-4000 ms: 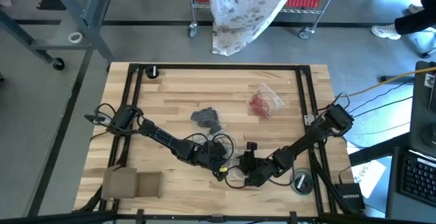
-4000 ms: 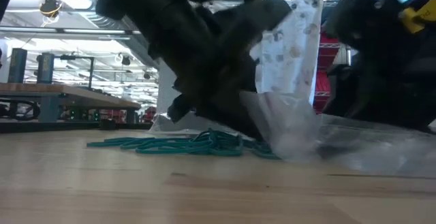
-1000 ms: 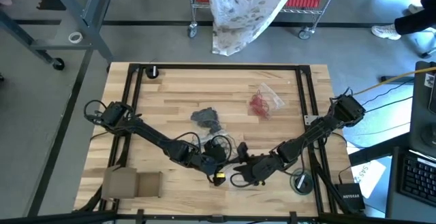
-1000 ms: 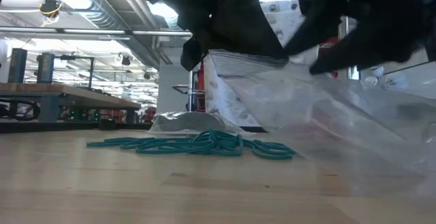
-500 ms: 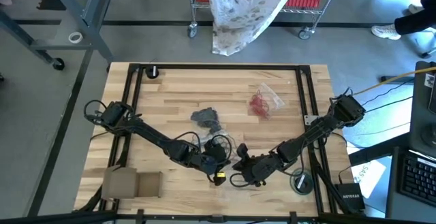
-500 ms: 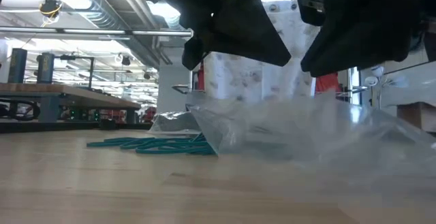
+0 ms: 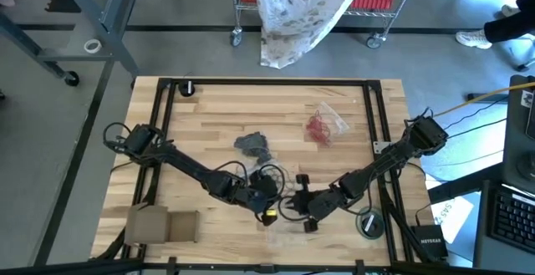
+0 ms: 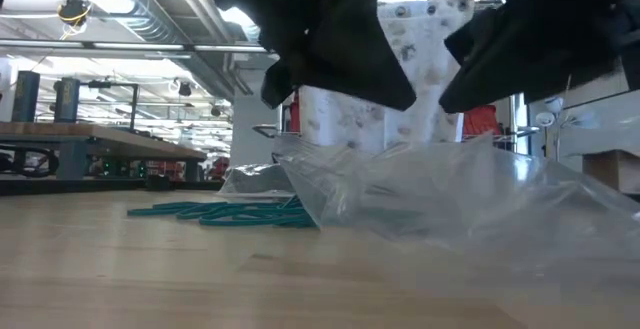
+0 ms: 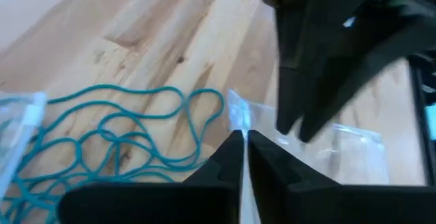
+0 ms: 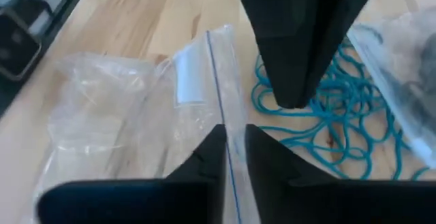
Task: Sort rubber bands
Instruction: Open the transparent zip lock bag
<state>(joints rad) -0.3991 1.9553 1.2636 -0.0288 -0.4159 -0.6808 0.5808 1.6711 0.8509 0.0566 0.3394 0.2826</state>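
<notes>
A heap of teal rubber bands (image 9: 116, 142) (image 10: 327, 115) (image 8: 220, 212) lies loose on the wooden table near its front middle. Beside them a clear plastic zip bag (image 10: 122, 115) (image 8: 450, 199) sags onto the table, and both grippers are shut on it. My left gripper (image 7: 267, 206) (image 9: 242, 139) comes from the table's left. My right gripper (image 7: 303, 204) (image 10: 231, 139) comes from the right. The two face each other closely, fingertips almost meeting. My left gripper pinches the bag's top edge (image 9: 237, 115) between its two fingers, slanting down from the table's left. The bag's edge sticks out past the fingertips, and the rest spreads slack onto the table. My right gripper pinches the bag's zip strip (image 10: 219, 94) between its two fingers, slanting down from the table's right, the fingers lying along the strip. The bag's body (image 10: 102, 122) lies crumpled and slack on the table beyond them.
Farther back lie a clear bag of dark bands (image 7: 253, 145) and one of red bands (image 7: 322, 126). A cardboard box (image 7: 163, 223) stands at the front left, a round object (image 7: 369, 223) at the front right. Black rails (image 7: 164, 141) frame the tabletop.
My right gripper has rolled about its own axis while rising. The clear bag, earlier stretched up as a slanting sheet below the grippers, has spread into a crumpled sheet that now covers the right end of the teal bands in the low view.
</notes>
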